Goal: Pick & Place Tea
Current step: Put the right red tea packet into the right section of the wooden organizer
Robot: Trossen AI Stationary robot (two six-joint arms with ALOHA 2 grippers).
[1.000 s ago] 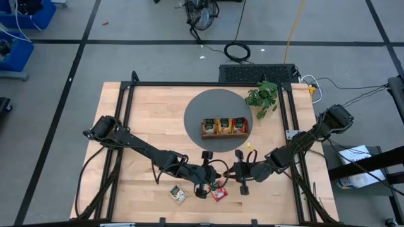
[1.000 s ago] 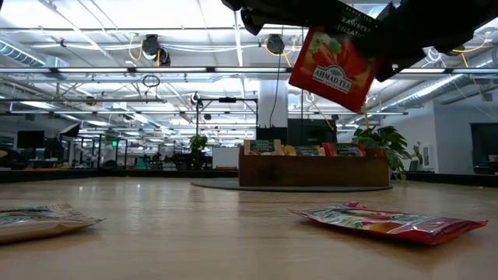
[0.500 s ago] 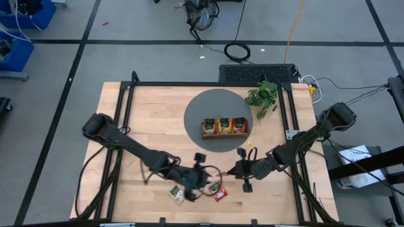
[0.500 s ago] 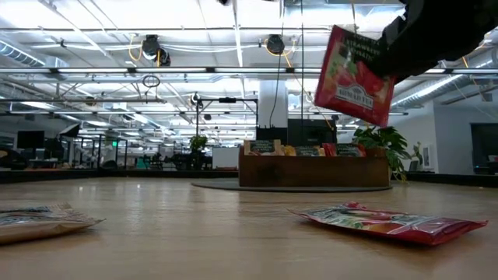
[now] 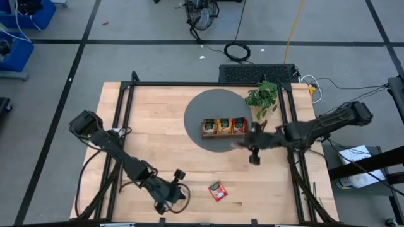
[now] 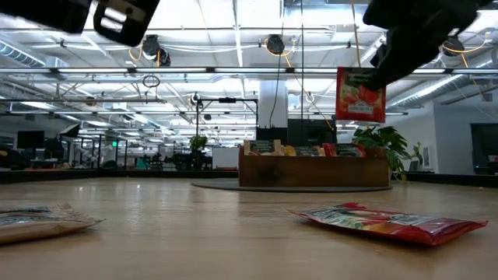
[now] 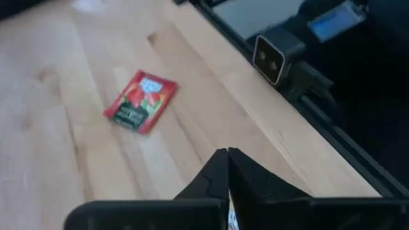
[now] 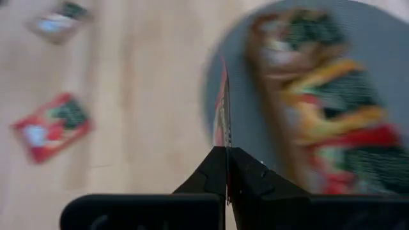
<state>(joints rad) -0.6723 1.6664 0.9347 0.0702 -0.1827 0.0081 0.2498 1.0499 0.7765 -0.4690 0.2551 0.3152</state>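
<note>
Worktop [image 5: 151, 126]: wooden tray [image 5: 225, 133] on grey mat. Right gripper [image 8: 226, 167] clamps red sachet [image 6: 360, 95] edge-on, aloft near tray; align over red compartment, lower before release. Left gripper [image 7: 228, 167] closed, apparently empty, front edge. Spare red sachet [image 5: 218, 190] flat nearby.

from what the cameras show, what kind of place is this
Probably a robotics lab in a big open industrial hall: a wooden workbench on a taped concrete floor, exposed ceiling pipes and lights, and cables trailing behind the table.
</note>
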